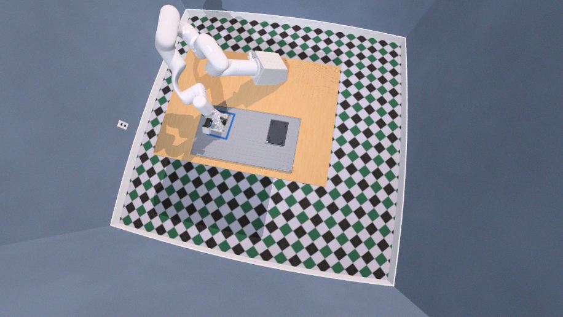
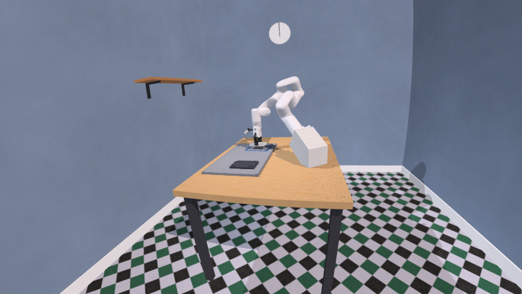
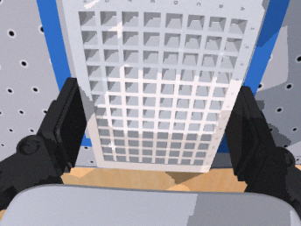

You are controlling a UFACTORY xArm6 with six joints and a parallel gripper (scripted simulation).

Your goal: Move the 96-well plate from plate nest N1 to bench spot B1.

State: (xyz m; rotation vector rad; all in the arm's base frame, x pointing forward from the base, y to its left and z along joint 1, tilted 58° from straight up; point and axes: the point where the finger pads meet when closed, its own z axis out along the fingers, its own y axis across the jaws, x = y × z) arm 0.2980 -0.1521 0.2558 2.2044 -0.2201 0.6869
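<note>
The white 96-well plate (image 3: 157, 80) fills the wrist view, right way up, between my two black fingers. My gripper (image 3: 157, 101) is shut on the plate across its long sides. The blue taped outline B1 (image 3: 49, 27) shows under and beside the plate, its long sides running along the plate's long sides. In the overhead view the gripper (image 1: 212, 125) and the plate (image 1: 217, 126) are over the outline (image 1: 220, 125) at the left end of the grey deck. The black plate nest N1 (image 1: 277, 133) stands empty at the right of the deck. I cannot tell whether the plate touches the deck.
The grey perforated deck (image 1: 246, 138) lies on a wooden table (image 2: 277, 171). The white robot base block (image 1: 270, 67) stands at the back of the table. The deck edge lies just left of the outline.
</note>
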